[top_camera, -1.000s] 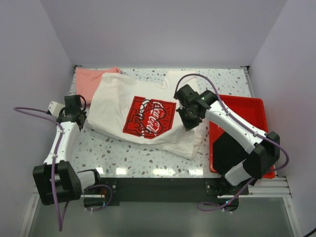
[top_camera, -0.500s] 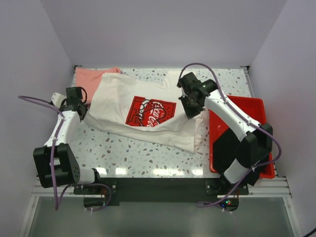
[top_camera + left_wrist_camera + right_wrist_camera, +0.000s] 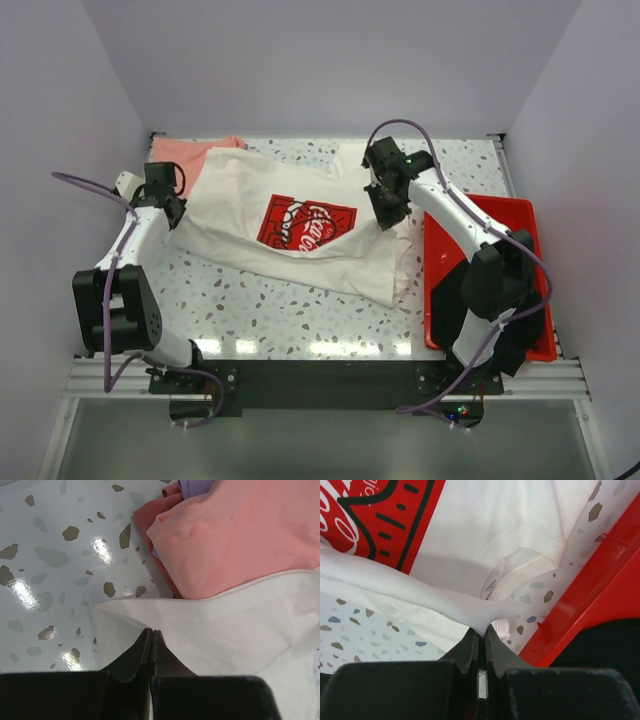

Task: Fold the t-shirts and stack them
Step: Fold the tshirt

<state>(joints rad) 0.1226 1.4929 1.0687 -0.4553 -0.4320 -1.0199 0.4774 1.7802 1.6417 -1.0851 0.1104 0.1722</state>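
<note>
Left gripper [image 3: 151, 631] clamped on the cream-white tee [image 3: 235, 205] edge; tee spread mid-table, overlapping the salmon-pink tee [image 3: 178, 157]; right gripper [image 3: 481, 629] clamped likewise; both have drawn the cloth rearward within the last second, so folding appears begun; speckled table [image 3: 260, 312], glossy; pale walls [image 3: 300, 60] enclose.

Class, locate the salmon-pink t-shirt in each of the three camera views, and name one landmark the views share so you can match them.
Top external: the salmon-pink t-shirt is in the upper left, partly under the cream-white t-shirt.
Left wrist: upper right, beyond the cream-white t-shirt's edge.
Right wrist: not in it.
Shared landmark: the cream-white t-shirt, in all three views.
</note>
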